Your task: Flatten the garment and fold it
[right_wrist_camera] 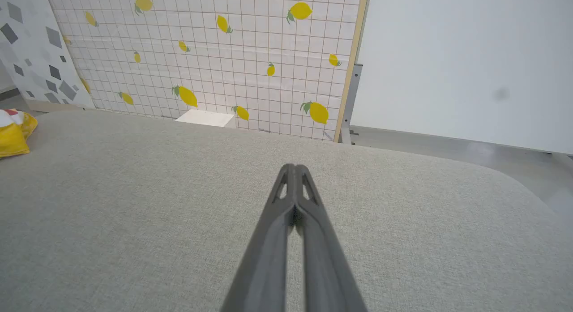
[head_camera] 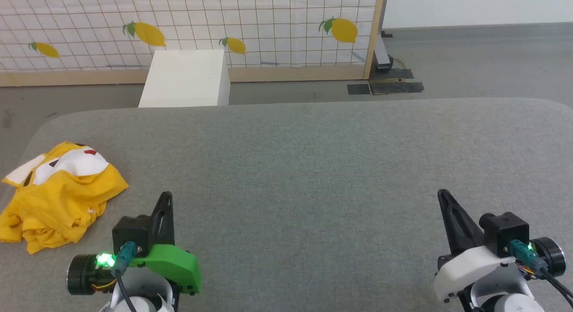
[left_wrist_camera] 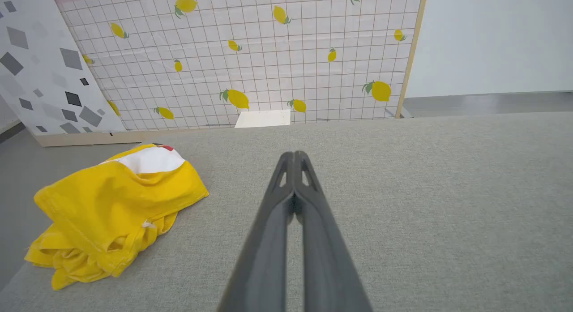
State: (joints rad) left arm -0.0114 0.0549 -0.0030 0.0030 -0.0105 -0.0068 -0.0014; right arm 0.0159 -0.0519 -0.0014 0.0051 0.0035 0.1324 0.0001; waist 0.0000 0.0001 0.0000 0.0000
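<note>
The garment [head_camera: 58, 195] is a mustard-yellow T-shirt with white patches and a red dot, lying crumpled in a heap at the left edge of the grey table [head_camera: 313, 168]. In the left wrist view the garment [left_wrist_camera: 112, 209] sits left of the fingers, apart from them. My left gripper [head_camera: 166, 196] hovers over the table just right of the heap, shut and holding nothing. My right gripper [head_camera: 443, 194] is far to the right near the front, shut and empty too. A corner of the garment [right_wrist_camera: 13, 130] shows at the far left of the right wrist view.
A white box [head_camera: 186, 79] stands on the floor behind the table. A gridded backdrop with lemon prints [head_camera: 188, 30] closes the back, with its wooden post and metal foot [head_camera: 385, 74] at the right. The table's corners are rounded.
</note>
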